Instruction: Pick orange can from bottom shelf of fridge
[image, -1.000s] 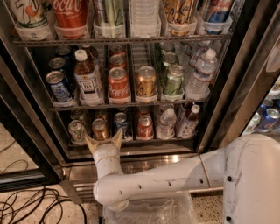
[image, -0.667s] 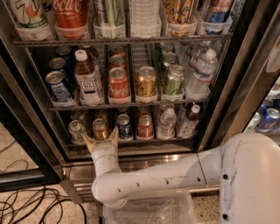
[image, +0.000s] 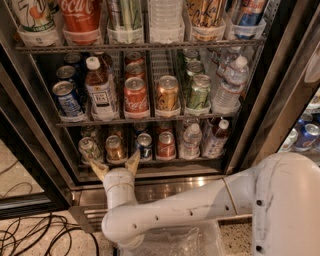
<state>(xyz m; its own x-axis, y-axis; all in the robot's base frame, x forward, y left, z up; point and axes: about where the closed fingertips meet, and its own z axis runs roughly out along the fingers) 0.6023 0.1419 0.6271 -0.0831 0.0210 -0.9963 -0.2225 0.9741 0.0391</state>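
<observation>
The orange can (image: 115, 148) stands second from the left on the bottom shelf (image: 200, 159) of the fridge (image: 260, 100), whose door is open. My gripper (image: 116, 167) sits right in front of this can and slightly below it, at the level of the shelf's front rail. It is open: one tan fingertip (image: 98, 170) points up to the can's left and the other to its right. Nothing is between them. The white arm (image: 190, 205) reaches in from the lower right.
A pale green can (image: 89, 148) stands left of the orange can, with a blue can (image: 144, 145) and a red can (image: 166, 144) to its right, then two bottles (image: 191, 140). Below lies the ribbed steel base (image: 175, 187). Cables (image: 30, 235) lie on the floor at left.
The gripper has sunk a little in the view and the arm has shifted slightly left. Its fingers stay spread. The cans have not moved.
</observation>
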